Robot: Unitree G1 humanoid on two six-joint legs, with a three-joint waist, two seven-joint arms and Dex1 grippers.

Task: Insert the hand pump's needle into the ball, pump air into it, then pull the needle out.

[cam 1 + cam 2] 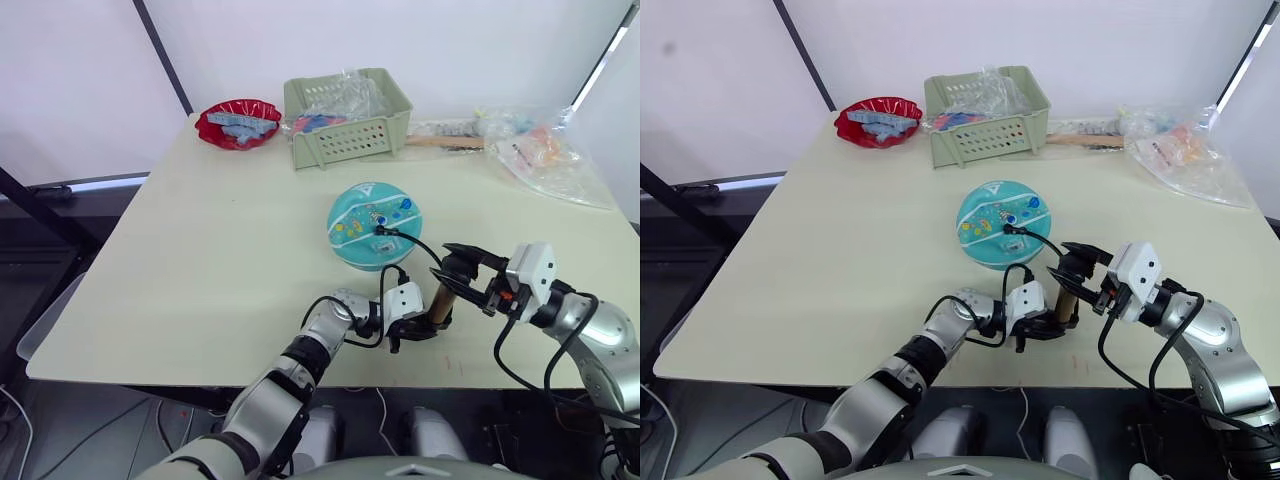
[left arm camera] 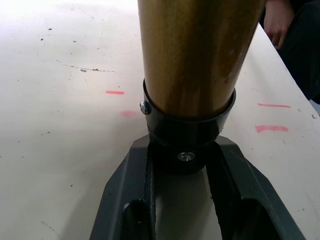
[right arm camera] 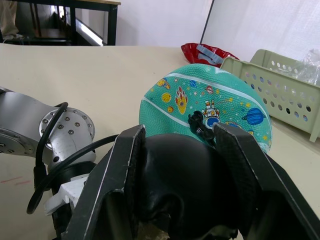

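2 head eyes overhead; 2 wrist cameras (close) on hand pump [image 2: 192, 55]

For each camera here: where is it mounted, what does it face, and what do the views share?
Head stereo pair: looks down over both arms at the table, ball and hand pump.
Left wrist: along the left gripper, clamped on the pump's black base.
Right wrist: along the right gripper on the T-handle, ball behind.
Shared: the pump.

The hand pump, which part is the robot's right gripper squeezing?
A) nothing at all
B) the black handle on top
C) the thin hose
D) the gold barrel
B: in the right wrist view the right gripper has its two fingers closed on either side of the black handle of the hand pump, while the left gripper clamps the pump's base.
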